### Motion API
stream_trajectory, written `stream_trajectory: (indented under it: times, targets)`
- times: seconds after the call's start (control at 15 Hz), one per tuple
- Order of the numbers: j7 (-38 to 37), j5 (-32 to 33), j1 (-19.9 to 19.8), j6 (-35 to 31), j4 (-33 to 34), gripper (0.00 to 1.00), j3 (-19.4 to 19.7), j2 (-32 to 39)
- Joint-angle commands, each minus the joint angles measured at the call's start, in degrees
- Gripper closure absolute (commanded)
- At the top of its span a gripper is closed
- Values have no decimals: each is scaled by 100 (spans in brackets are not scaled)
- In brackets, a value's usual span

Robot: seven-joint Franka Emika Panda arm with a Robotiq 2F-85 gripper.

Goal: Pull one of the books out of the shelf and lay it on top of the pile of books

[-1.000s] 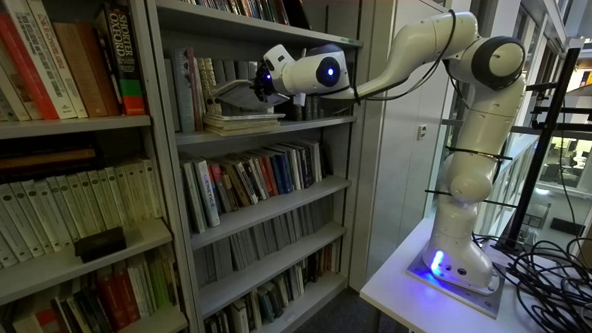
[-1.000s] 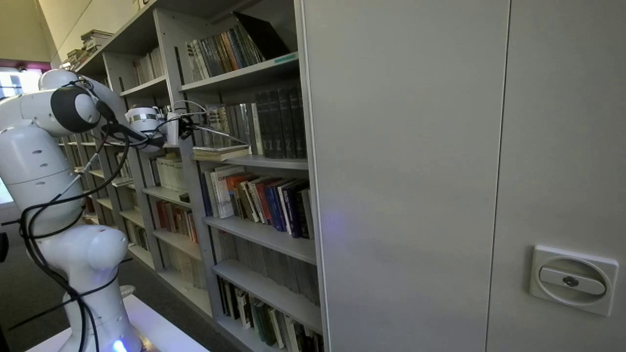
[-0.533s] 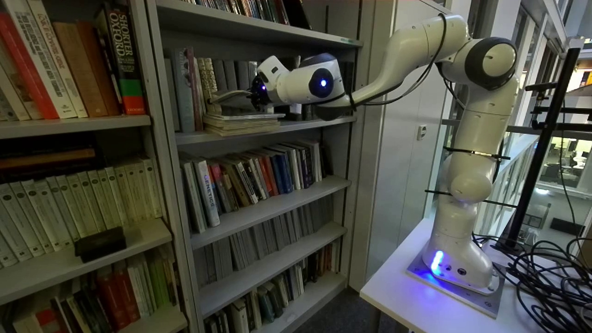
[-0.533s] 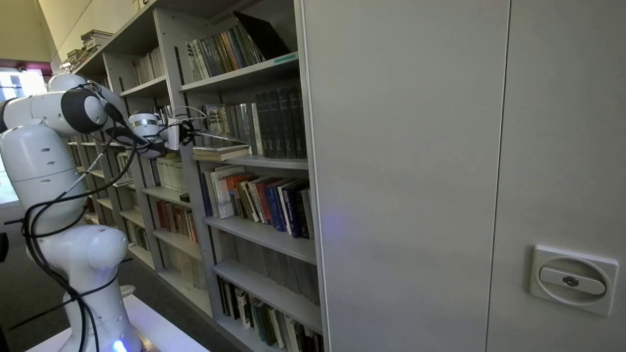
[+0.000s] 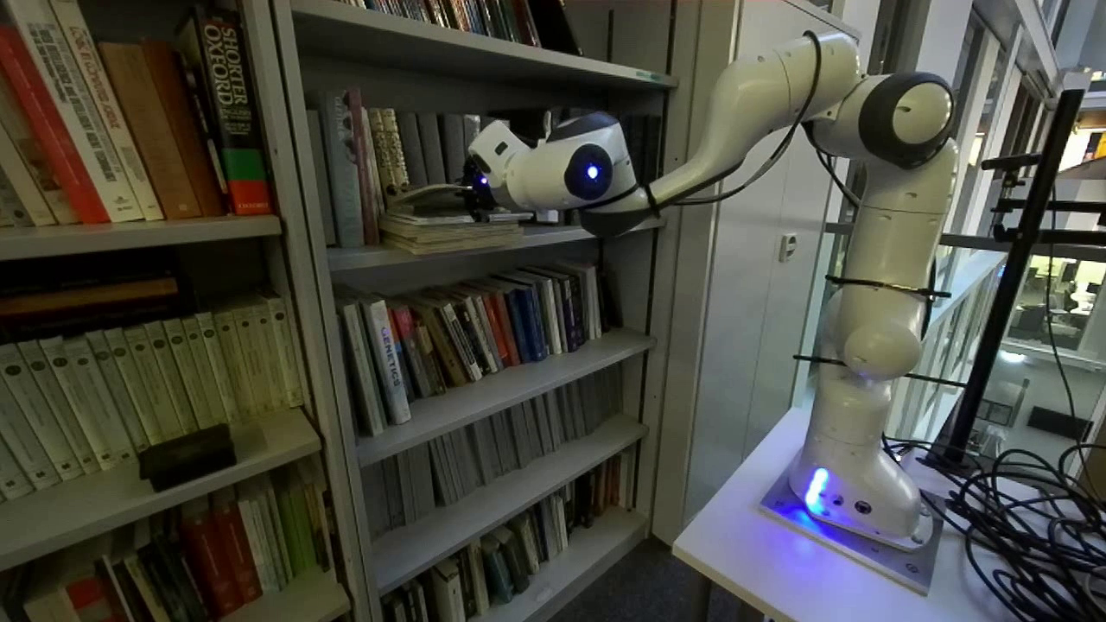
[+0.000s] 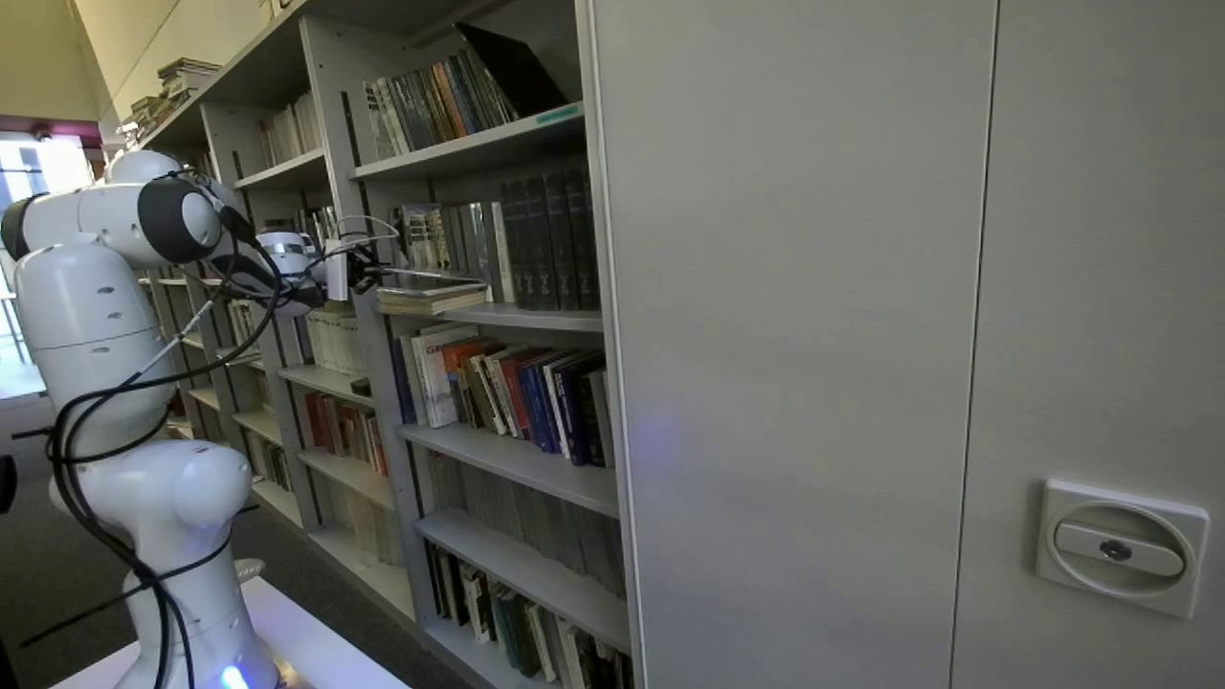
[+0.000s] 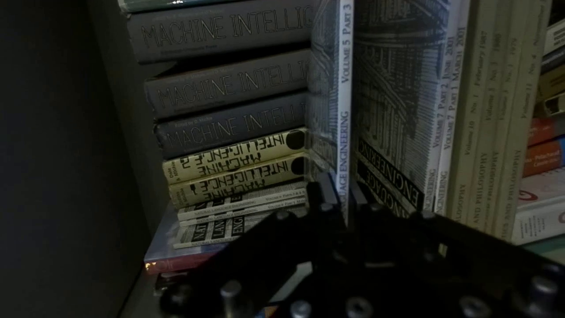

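Past the edge of the bench (image 5: 743, 527) that faces the shelf (image 5: 553, 373), the tool (image 7: 343, 193), jaws nearly together, pinches the thin book (image 7: 345, 92) by its spine just above the pile (image 7: 490, 137), so pulling out seems done, with lowering and release remaining.

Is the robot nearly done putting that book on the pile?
Nearly, I think. Done: the thin book is out of the upright row and over the pile. In hand: the gripper holds it by its spine edge. Left: the wrist view shows a gap between that spine and the pile, so it probably needs lowering, then letting go. Whether it touches elsewhere isn't clear.
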State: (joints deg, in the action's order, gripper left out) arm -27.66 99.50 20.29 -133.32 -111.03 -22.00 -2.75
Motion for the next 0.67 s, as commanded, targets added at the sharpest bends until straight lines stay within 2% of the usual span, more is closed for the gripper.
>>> stream_trajectory:
  times: [0.0, 0.07, 0.13, 0.6]
  targets:
    - [200, 99, 102, 206, 256, 98, -59, 204]
    - [184, 109, 110, 219, 269, 68, -76, 227]
    - [169, 103, 116, 221, 286, 67, -94, 248]
    - [147, 35, 205, 211, 407, 13, -112, 314]
